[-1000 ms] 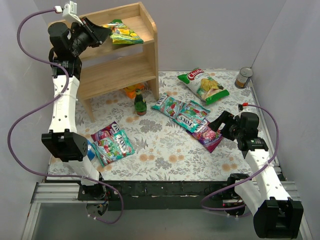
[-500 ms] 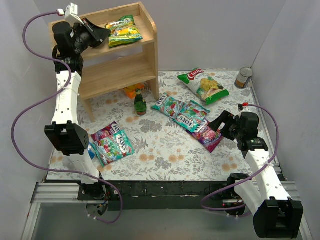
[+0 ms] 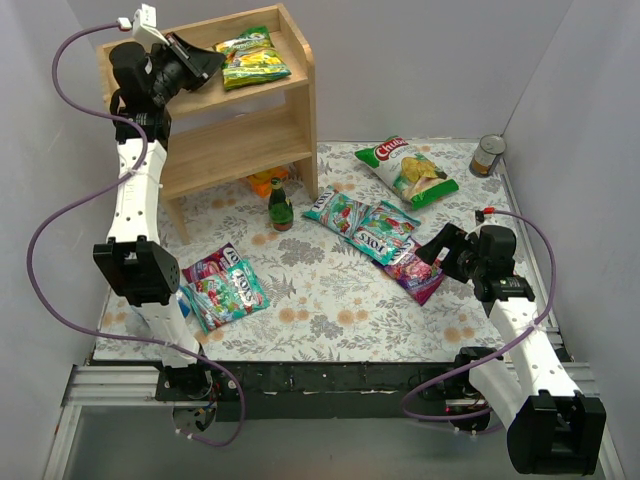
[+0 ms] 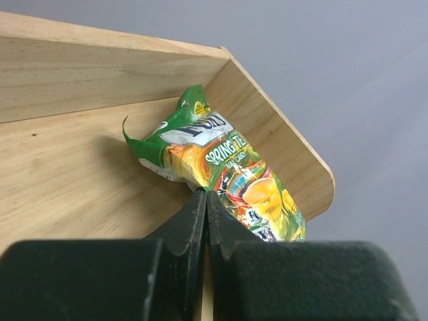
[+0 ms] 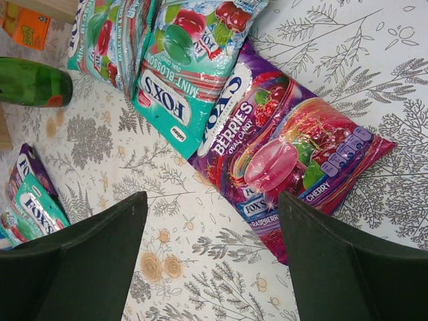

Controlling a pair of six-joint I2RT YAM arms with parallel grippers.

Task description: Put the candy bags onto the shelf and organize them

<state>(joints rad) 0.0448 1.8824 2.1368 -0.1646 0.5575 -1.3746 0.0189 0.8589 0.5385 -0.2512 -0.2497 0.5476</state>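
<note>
The wooden shelf [image 3: 240, 140] stands at the back left. My left gripper [image 3: 213, 62] is over its top tier [image 4: 67, 167], shut on the edge of a yellow-green candy bag [image 3: 255, 58] that lies on that tier against the right side panel; it also shows in the left wrist view [image 4: 227, 160], pinched at my gripper [image 4: 206, 197]. My right gripper [image 3: 432, 248] is open [image 5: 212, 198] just above a magenta-purple bag [image 5: 287, 160] on the cloth. Two teal bags [image 3: 360, 220] lie beside it. A teal bag [image 3: 228, 290] and a magenta bag [image 3: 205, 268] lie at the front left.
A white-and-green chip bag [image 3: 408, 170] and a tin can [image 3: 488, 155] lie at the back right. A green bottle [image 3: 280, 208] stands by the shelf's right leg, with an orange packet [image 3: 265, 183] under the shelf. Grey walls close in both sides.
My left gripper has carried the yellow-green bag a little to the right and back along the top tier. The right arm has hardly moved.
</note>
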